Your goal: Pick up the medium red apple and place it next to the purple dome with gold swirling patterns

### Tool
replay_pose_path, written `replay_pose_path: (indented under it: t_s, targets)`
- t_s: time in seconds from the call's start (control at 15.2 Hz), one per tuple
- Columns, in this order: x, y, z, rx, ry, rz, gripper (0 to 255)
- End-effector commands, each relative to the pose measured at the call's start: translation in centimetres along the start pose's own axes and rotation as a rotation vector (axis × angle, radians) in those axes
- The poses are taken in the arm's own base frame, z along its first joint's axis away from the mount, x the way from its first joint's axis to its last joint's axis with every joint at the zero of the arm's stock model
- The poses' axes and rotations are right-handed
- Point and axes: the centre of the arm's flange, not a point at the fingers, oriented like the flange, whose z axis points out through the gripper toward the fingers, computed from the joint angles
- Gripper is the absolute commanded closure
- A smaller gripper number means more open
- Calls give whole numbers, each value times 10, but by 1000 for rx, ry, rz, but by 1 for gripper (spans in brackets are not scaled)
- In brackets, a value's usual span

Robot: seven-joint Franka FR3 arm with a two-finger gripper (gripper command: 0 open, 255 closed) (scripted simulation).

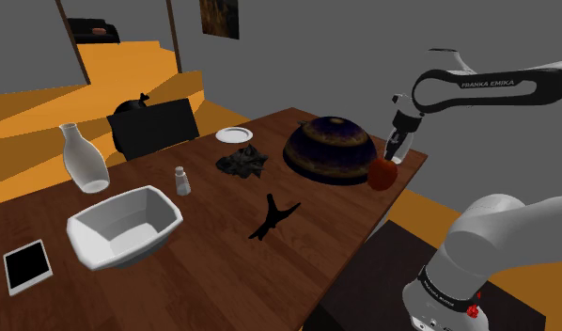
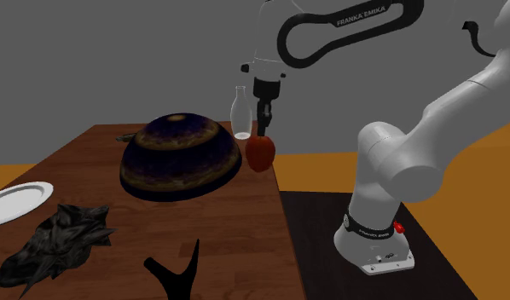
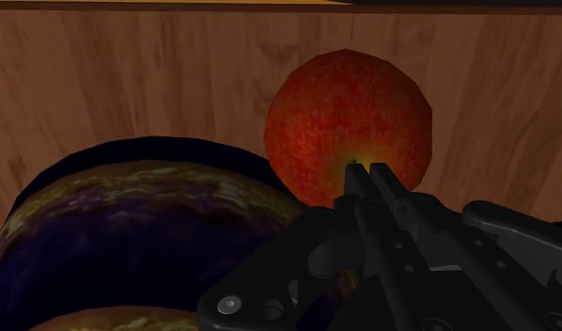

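Apple (image 3: 348,113) showing mottled red, yellow patch; dome (image 1: 329,150) beside Apple wearing dark purple, gold swirls; table (image 1: 223,268) showing brown woodgrain.

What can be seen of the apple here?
The apple is round and whole, mottled red with orange speckling and a yellowish patch at its top. It stands upright at the table edge nearest the stand, close beside the dome; whether the two touch cannot be told. The gripper hangs directly over it, its fingers shut together at the yellowish patch. Whether they touch the apple, and whether it rests on the wood or hangs just above, is unclear.
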Motion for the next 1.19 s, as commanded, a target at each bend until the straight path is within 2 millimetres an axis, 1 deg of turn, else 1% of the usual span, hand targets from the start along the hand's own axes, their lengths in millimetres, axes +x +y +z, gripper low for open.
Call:
replay_pose_path:
  t_s: [0.0,0.53,1.06,1.12]
  targets:
    - [0,0,10,0,1,0,255]
    - [-4,-1,53,0,1,0,255]
    - [-4,-1,53,0,1,0,255]
    - [-4,-1,53,0,1,0,0]
